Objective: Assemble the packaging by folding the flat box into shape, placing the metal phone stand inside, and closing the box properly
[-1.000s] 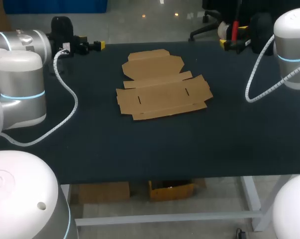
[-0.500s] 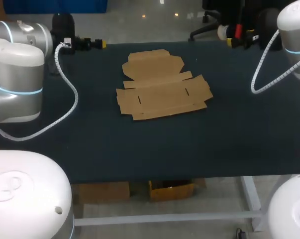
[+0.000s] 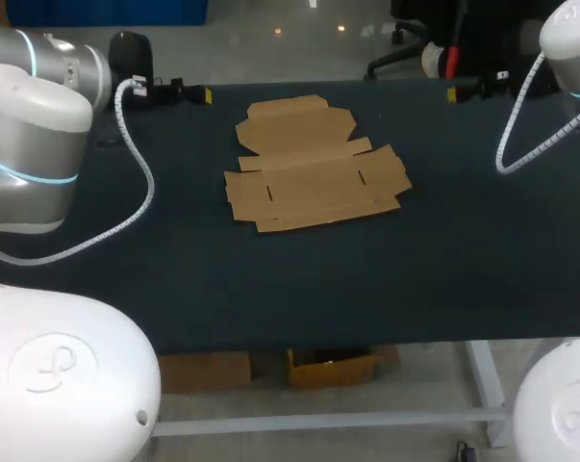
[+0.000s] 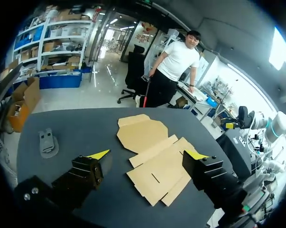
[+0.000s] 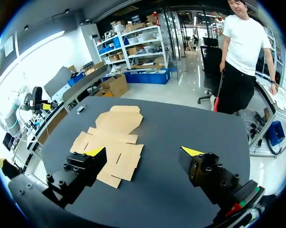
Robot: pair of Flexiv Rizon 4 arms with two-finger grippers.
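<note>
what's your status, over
Left gripper open, right gripper open, both empty. Box flat on table, unfolded. Stand on table, apart from box. Nothing on box.

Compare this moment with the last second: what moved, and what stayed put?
The left gripper edged along the far edge of the table toward the middle; the right gripper slid outward along that edge, away from the middle. Nothing was taken hold of or let go. The flat cardboard box stayed put, still unfolded.
</note>
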